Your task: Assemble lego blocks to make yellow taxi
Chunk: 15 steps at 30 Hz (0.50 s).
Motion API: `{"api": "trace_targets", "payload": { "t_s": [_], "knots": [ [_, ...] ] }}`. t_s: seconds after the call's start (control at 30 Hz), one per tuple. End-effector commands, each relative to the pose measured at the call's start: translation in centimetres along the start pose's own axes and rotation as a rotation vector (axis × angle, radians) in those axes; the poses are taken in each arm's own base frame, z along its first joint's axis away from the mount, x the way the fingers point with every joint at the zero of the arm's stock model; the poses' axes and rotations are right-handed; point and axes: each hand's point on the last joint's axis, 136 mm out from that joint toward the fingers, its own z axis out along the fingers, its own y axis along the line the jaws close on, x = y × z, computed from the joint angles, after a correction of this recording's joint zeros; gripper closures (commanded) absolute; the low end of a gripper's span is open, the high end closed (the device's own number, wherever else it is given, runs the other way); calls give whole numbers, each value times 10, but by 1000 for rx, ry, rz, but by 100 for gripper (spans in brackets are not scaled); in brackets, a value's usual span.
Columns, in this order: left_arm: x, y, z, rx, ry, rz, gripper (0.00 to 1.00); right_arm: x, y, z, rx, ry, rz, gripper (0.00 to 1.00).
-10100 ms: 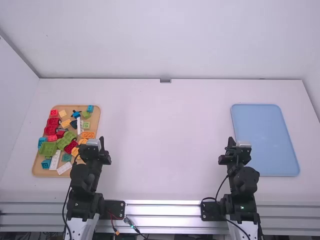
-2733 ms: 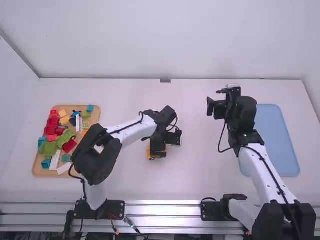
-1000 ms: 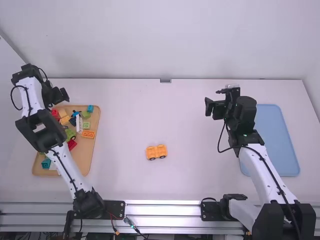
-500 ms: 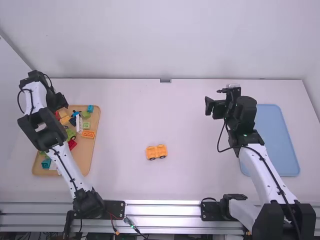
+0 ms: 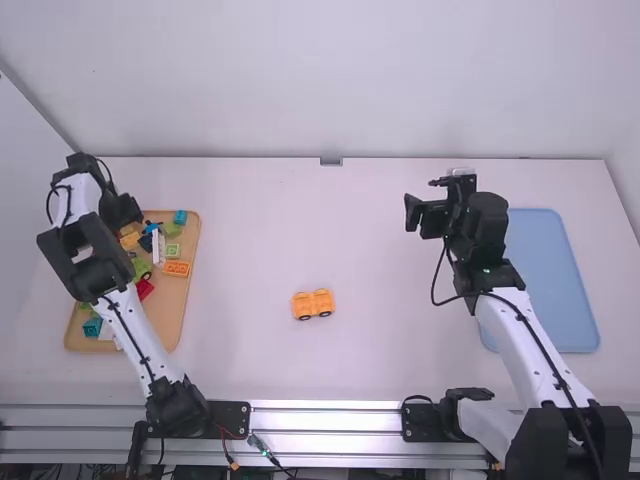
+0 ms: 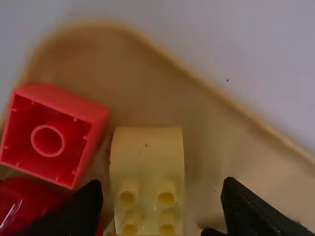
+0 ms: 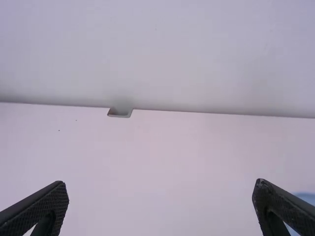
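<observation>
Over the wooden tray's [image 5: 178, 325] 11 o'clock corner, the left gripper [image 6: 162, 189] has its jaws parted astride a yellow block [image 6: 147, 155], seemingly ungripped, as far as I can judge with the arm hiding that corner in the high view. Fetching a top for the taxi looks like the step in hand; next calls for finishing the squeeze, then a lift. A red block [image 6: 93, 105] crowds it, and 1 finger could snag there. At 3 o'clock from the tray, well apart, stands the wheeled taxi body [image 5: 313, 304], awaiting its upper part. From that body, the right gripper [image 7: 161, 189], released and empty, hangs at 2 o'clock; a blue tray [image 5: 550, 280] lies at 3.
</observation>
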Motion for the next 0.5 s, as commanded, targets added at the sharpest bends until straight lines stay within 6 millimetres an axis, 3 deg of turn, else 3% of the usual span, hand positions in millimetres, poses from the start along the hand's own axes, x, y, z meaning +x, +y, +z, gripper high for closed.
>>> {"api": "trace_targets", "payload": {
  "t_s": [0.0, 0.2, 0.3, 0.37, 0.47],
  "knots": [
    [7, 0, 7, -5, 20, -2, 41, -19, 2, -1, -6, -38, -8, 1],
    [3, 2, 11, -12, 0, -27, 57, -19, 2, -1, -6, -39, -9, 1],
    [6, 7, 11, -15, 11, -34, 60, -19, 2, -1, -7, -39, -9, 1],
    [7, 7, 12, -14, 14, -24, 70, -19, 2, -1, -5, -38, -9, 1],
    [2, 1, 11, -14, -5, 4, 69, -19, 2, -1, -8, -38, -10, 1]
  ]
}}
